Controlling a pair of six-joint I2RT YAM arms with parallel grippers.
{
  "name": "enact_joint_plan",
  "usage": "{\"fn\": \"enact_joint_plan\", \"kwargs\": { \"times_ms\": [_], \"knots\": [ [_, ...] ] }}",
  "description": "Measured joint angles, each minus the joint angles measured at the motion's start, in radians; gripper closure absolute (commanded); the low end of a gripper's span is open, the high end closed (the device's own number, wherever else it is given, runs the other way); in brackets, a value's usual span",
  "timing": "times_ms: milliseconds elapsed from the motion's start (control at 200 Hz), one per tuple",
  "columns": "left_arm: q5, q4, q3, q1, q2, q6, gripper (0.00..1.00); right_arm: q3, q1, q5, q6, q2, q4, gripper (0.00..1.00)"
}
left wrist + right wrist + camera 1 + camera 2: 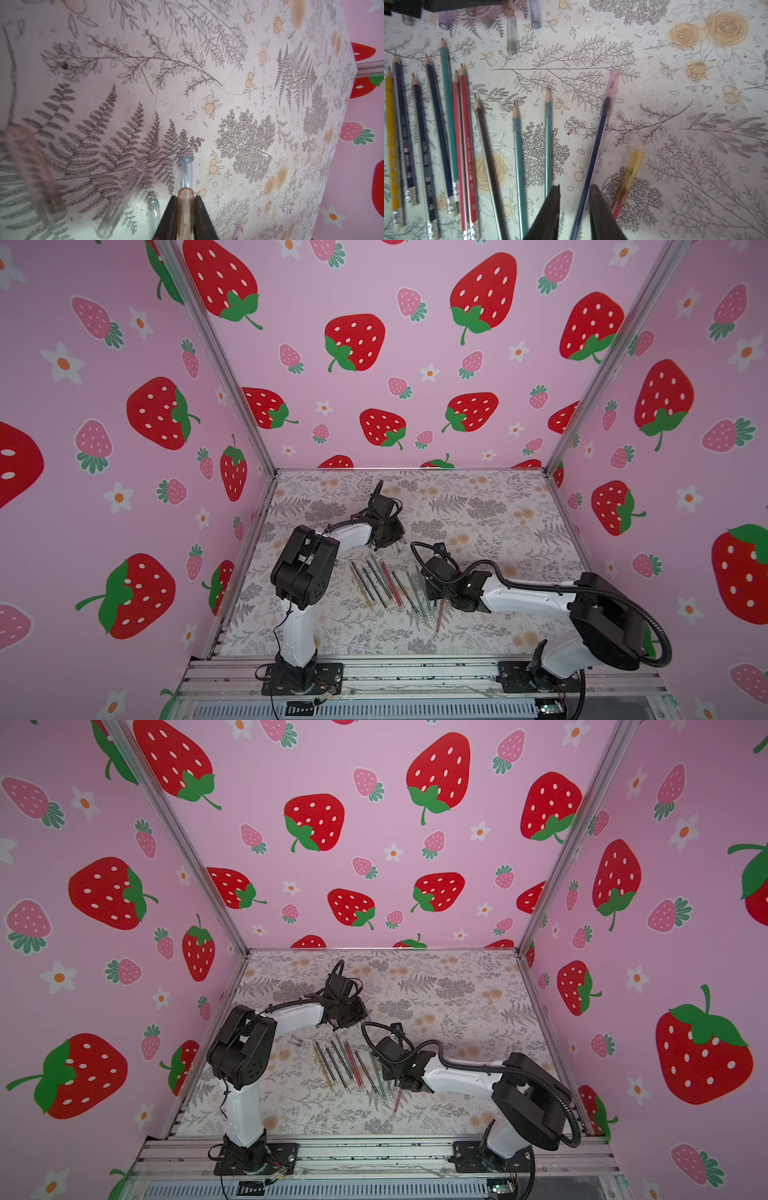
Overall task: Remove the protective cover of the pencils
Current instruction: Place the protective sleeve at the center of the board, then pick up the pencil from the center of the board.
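Left gripper (186, 197) pinching orange cap (185, 209), fern-print tabletop (124, 93), strawberry walls (374, 294)

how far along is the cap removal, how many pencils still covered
Done: the row of pencils shows bare tips, and loose caps lie past them. In hand: the left gripper is shut on an orange cap; the open right gripper straddles the blue pencil. Left: two, its pink cap and the yellow cap on the red pencil.
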State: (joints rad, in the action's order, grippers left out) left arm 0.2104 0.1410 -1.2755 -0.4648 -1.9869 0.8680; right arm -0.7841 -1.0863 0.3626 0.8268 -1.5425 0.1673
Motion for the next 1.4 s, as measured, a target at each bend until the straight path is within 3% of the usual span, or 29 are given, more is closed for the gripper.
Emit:
{"fn": "enact_joint_plan", "kwargs": {
  "times_ms": [795,935,1226,1396],
  "knots": [
    [0.011,-0.029,0.032,-0.003,0.029,0.0,0.81,-0.048,0.035,-0.035,0.019,-0.129,0.02,0.74],
    [0.016,-0.039,0.076,-0.011,0.09,0.0,0.82,-0.076,0.043,-0.038,0.025,-0.154,0.019,0.77],
    [0.03,-0.124,0.186,-0.013,0.225,0.008,0.82,-0.092,0.053,-0.043,0.039,-0.172,0.013,0.93],
    [0.034,-0.174,0.259,-0.013,0.288,0.019,0.82,-0.096,0.055,-0.047,0.04,-0.173,0.014,0.95]
  ]
}}
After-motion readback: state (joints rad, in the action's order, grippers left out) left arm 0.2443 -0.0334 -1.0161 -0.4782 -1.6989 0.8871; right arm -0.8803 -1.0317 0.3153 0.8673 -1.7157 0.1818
